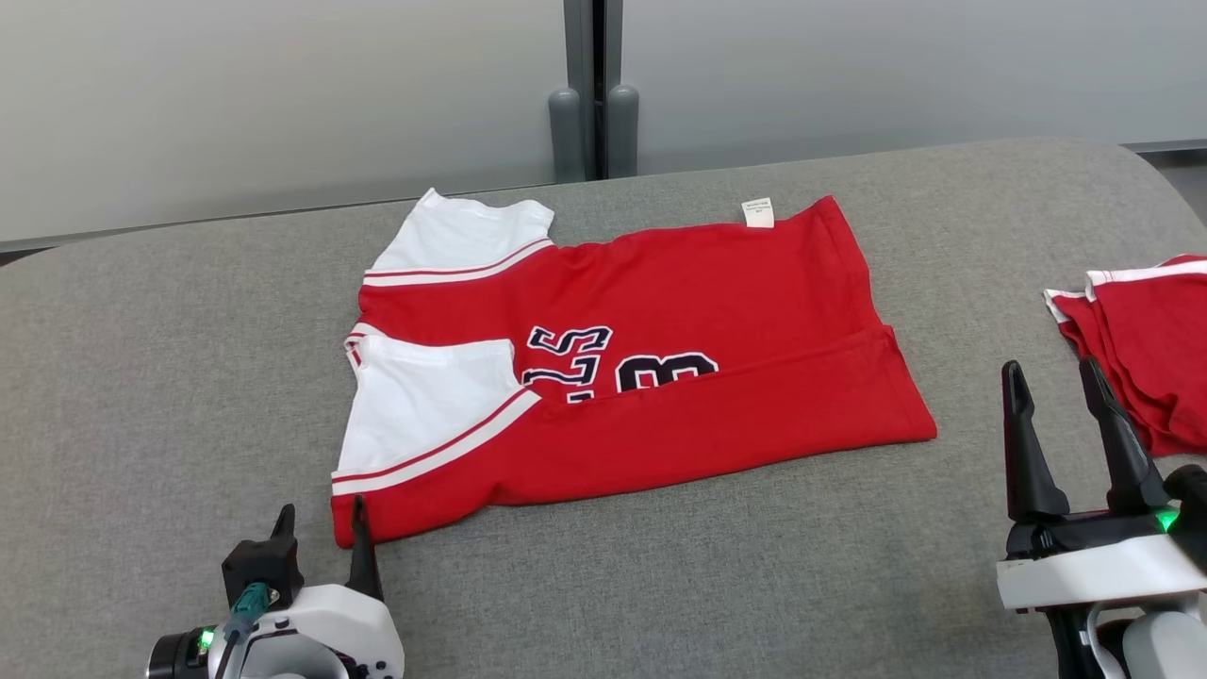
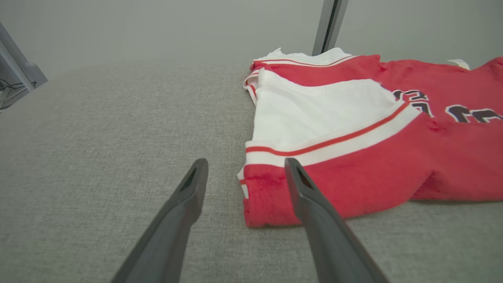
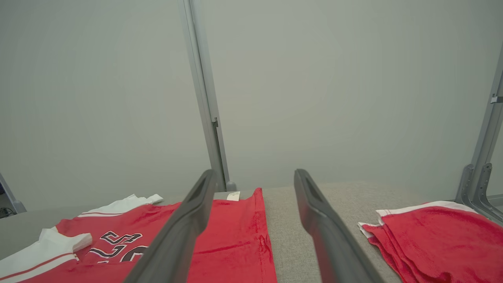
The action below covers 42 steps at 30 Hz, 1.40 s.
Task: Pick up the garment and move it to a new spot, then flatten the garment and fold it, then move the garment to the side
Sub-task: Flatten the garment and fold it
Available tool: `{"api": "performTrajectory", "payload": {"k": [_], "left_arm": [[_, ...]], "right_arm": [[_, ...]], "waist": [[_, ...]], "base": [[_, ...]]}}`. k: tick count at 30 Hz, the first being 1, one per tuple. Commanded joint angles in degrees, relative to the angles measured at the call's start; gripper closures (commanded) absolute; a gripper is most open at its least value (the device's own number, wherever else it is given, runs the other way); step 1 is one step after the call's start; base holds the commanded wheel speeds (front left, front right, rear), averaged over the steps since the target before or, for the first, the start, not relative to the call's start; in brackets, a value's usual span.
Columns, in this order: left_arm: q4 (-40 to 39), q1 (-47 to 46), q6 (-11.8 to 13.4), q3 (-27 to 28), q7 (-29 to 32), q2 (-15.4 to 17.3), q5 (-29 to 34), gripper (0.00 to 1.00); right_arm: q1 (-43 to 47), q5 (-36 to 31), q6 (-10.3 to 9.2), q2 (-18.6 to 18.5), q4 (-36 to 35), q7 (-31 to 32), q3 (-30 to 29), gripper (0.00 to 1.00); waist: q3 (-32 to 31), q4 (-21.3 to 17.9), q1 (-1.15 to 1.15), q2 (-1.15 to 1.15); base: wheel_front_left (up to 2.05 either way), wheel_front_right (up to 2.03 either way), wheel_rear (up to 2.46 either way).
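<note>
The garment (image 1: pixel 660 311) is a red jersey with white sleeves and dark lettering, lying flat in the middle of the grey table (image 1: pixel 170 377), its near long edge folded over the print. In the left wrist view the garment (image 2: pixel 353 129) has its near left corner between my fingertips. My left gripper (image 1: pixel 321 528) is open low at that corner, one finger (image 1: pixel 361 538) over the red hem. My right gripper (image 1: pixel 1054 377) stands open and empty above the table, right of the garment (image 3: pixel 235 236).
A stack of folded red and white garments (image 1: pixel 1146 339) lies at the table's right edge, close to my right gripper, also seen as the folded stack (image 3: pixel 440 236) in the right wrist view. A pale wall with a grey post (image 1: pixel 594 94) stands behind the table.
</note>
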Motion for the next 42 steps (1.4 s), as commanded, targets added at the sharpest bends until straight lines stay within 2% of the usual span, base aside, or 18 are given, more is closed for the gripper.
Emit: {"api": "performTrajectory", "payload": {"k": [1,8,15,16,17,24,27,32,42], "left_arm": [[2.2,-1.6,0.7,0.1,0.0,0.4,0.2,0.0],[10.2,-4.5,0.3,-0.5,2.9,0.2,-1.1,0.0],[14.3,-6.1,-0.9,-1.7,4.4,0.1,-1.2,0.0],[14.8,-6.4,-1.2,-2.1,4.7,0.0,-1.1,0.45],[15.2,-6.6,-1.6,-2.4,4.7,-0.1,-1.0,1.0],[12.4,-8.5,-2.7,-1.7,1.1,0.2,-2.4,1.0],[9.5,-8.8,-3.3,-2.1,0.2,0.0,-1.9,1.0],[4.8,-7.3,-4.5,-2.9,-0.1,0.0,-1.7,1.0],[-0.6,-7.9,-5.0,-5.9,-0.1,-0.3,-0.4,1.0]], "right_arm": [[0.2,0.4,0.01,-0.1,0.5,0.0,-0.1,0.0],[-0.6,0.6,0.01,-0.5,1.4,0.0,0.4,0.0],[-1.1,0.9,0.01,-0.5,1.6,0.0,0.3,0.0],[-1.2,0.9,0.01,-0.5,1.6,0.0,0.2,0.0],[-1.2,0.9,0.01,-0.5,1.7,0.0,0.0,0.0],[-1.8,2.2,0.01,0.4,6.4,0.0,-1.6,0.0],[-3.1,4.2,0.01,0.2,11.6,0.0,-2.0,0.0],[-7.4,9.9,0.01,1.2,20.7,3.6,-1.0,0.0],[-17.5,16.5,0.01,-1.1,36.6,9.8,1.3,0.0]], "waist": [[0.1,-0.3,0.0,0.0],[0.8,-1.4,0.0,0.0],[1.3,-1.8,0.0,0.0],[1.4,-1.9,0.0,0.0],[1.5,-1.9,0.0,0.0],[1.3,-0.7,0.0,0.0],[1.4,0.4,0.0,0.0],[1.7,2.2,0.0,0.0],[5.5,5.8,0.0,0.0]], "base": [[0.0,0.0,0.0],[0.0,0.0,0.0],[0.0,0.0,0.0],[0.0,0.0,0.0],[0.0,0.0,0.0],[0.0,0.0,0.0],[0.0,0.0,0.0],[0.0,0.0,0.0],[0.0,0.0,0.0]]}}
